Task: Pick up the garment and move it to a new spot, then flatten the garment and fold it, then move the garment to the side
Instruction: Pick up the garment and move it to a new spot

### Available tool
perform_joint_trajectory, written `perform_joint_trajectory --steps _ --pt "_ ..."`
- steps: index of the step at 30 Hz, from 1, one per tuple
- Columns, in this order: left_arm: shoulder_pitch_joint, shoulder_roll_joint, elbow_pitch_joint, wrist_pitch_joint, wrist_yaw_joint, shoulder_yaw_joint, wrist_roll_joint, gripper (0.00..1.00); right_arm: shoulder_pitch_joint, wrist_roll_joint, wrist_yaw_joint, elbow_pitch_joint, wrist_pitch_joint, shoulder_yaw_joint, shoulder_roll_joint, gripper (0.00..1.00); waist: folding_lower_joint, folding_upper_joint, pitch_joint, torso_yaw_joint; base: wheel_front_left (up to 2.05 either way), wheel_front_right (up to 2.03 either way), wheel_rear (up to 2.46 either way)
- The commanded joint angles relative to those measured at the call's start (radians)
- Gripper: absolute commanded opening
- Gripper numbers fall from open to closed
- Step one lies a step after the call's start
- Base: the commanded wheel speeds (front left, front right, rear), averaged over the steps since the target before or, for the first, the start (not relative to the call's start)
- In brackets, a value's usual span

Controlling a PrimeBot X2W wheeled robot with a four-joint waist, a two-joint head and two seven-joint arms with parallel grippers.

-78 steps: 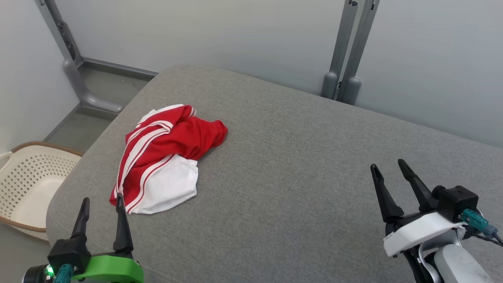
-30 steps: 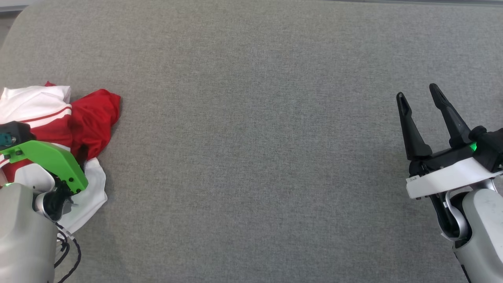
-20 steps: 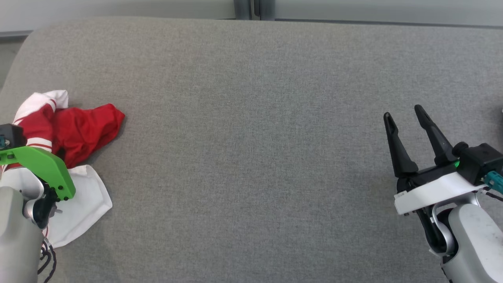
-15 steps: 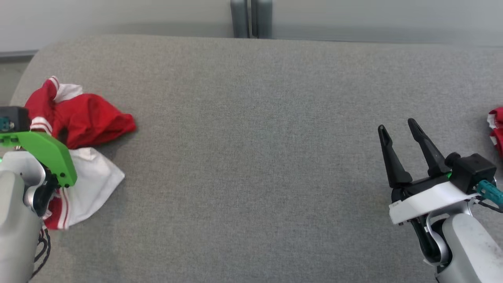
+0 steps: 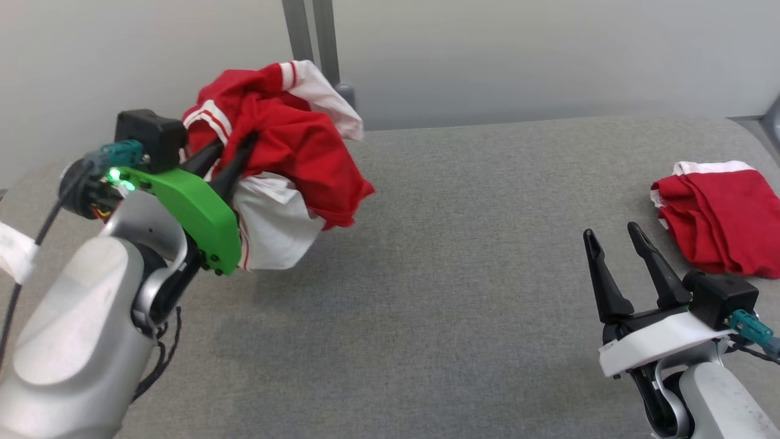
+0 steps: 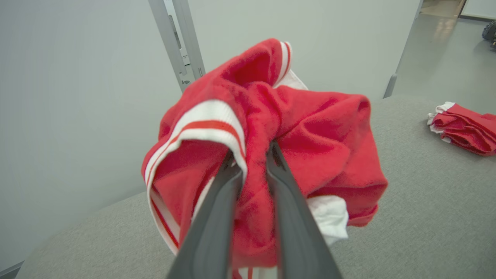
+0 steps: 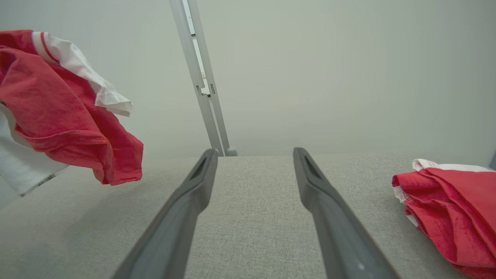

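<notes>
Buries both fingertips of the left hand in a bunched fold of the garment; cannot tell how far the cloth runs down between them. Clamps that fold with the fingers drawn nearly together, a narrow wedge of red cloth squeezed in the gap. Holds the garment lifted off the bench, over its left part, crumpled into a loose ball: red body, white panel sagging underneath, white-and-red striped band looped over the top. Loses the lowest folds below the bottom edge of the left wrist view, and part of the white panel behind the green wrist bracket in the head view.

Carries the right hand low over the bench at the lower right, fingers spread wide and pointing up the head view, nothing between them.

Beyond that hand and apart from it, lays out a second red-and-white piece, folded, on the bench near its right end, cut off by the head view's right edge. Behind the bench, shows a pale wall and two grey metal uprights, their lower part covered by the lifted garment.
</notes>
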Motion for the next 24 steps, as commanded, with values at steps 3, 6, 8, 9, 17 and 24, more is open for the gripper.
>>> perform_joint_trajectory --steps 3,6,8,9,17,24 --pt "0.083 -0.024 -0.107 -0.009 0.040 -0.028 0.010 0.00 -0.008 0.000 0.000 -0.006 -0.003 -0.005 -0.008 1.00 0.0000 0.0000 -0.018 -0.105 0.00 0.00 0.00" --pt "0.137 -0.045 -0.152 -0.036 0.074 -0.060 0.046 0.00 -0.014 -0.003 0.000 -0.010 -0.003 -0.007 -0.010 1.00 0.0000 0.0000 -0.010 -0.141 0.00 0.00 0.00" --pt "0.165 -0.051 -0.145 -0.087 0.107 -0.084 0.110 0.00 -0.018 -0.001 0.000 -0.009 -0.003 -0.007 -0.013 1.00 0.0000 0.0000 -0.004 -0.164 0.00 0.00 0.00" --pt "0.197 -0.063 -0.123 -0.111 0.120 -0.103 0.123 0.00 -0.022 0.001 0.000 -0.007 -0.003 -0.004 -0.011 1.00 0.0000 0.0000 -0.001 -0.178 0.00 0.00 0.00" --pt "0.290 -0.199 0.152 -0.301 0.138 -0.194 0.178 0.08 -0.022 0.012 0.000 0.002 -0.003 0.004 -0.012 1.00 0.0000 0.0000 0.013 -0.208 0.00 0.00 0.00" --pt "0.238 -0.266 0.323 -0.389 0.090 -0.219 0.177 1.00 -0.015 0.016 0.000 0.016 -0.003 0.006 -0.017 1.00 0.0000 0.0000 0.006 -0.181 0.00 0.00 0.00"
